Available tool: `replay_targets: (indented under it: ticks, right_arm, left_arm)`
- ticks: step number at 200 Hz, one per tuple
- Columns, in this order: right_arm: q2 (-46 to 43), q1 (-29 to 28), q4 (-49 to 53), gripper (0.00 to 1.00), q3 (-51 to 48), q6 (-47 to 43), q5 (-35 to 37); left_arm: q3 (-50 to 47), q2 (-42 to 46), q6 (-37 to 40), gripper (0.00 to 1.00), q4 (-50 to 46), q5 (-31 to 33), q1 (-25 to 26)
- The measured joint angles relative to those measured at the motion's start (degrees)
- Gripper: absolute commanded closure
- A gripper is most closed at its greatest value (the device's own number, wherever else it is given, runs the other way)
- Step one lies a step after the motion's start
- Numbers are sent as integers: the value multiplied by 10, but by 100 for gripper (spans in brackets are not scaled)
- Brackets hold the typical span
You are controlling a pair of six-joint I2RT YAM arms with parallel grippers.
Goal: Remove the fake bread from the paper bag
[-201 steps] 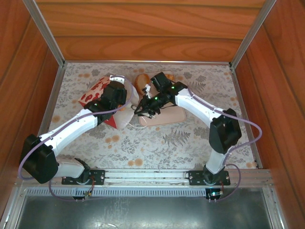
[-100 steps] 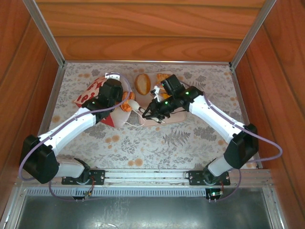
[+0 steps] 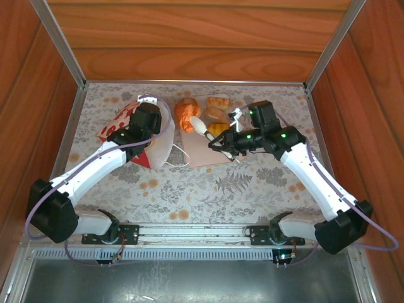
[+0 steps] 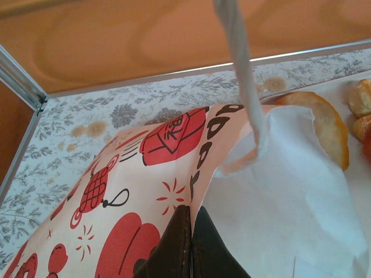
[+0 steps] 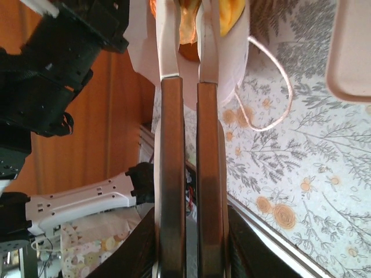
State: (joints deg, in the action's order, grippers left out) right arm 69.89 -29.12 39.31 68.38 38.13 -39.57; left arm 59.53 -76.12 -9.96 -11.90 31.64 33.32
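Wood-panelled enclosure; bench [image 3: 252,189] under floral cloth, metal rails at its edges.

Item 1, paper bag [image 4: 145,174]: tipped over, red printed side up, white mouth facing the tray [image 3: 211,156] just beside it.

Item 2, left gripper [image 4: 190,246]: closed tight on the bag's paper edge, holding it tipped.

Item 3, fake bread [image 3: 187,113]: one orange roll just outside the bag mouth. More pieces lie on the tray, farther from the bag. Bag interior hidden.

Item 4, right gripper [image 5: 186,29]: jaws nearly together, pointed toward the bag mouth. They hold white-tipped tongs that pinch the orange roll.

Step, judged: drawing pieces out, apparently well along. Next move calls for setting the orange roll down on the tray while avoiding the cord handle [image 5: 272,87] beside it.

Room: walls near the bag's far and outer sides; open cloth on its near side.
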Motion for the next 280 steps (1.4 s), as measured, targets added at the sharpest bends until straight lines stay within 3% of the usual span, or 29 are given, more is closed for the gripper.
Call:
replay_targets:
  ticks: [62,197,280]
  right_arm:
    - [-19,63,-61,82,-118,35,-11]
    - [56,67,-240,81,-219,119,-9]
    - [74,66,-275,80,-231,138,-50]
  left_arm:
    - [0,1,0,100,-1,-3,0]
    - [0,15,0,100,-2,-4,0]
    - [0,15,0,100,-2,-4,0]
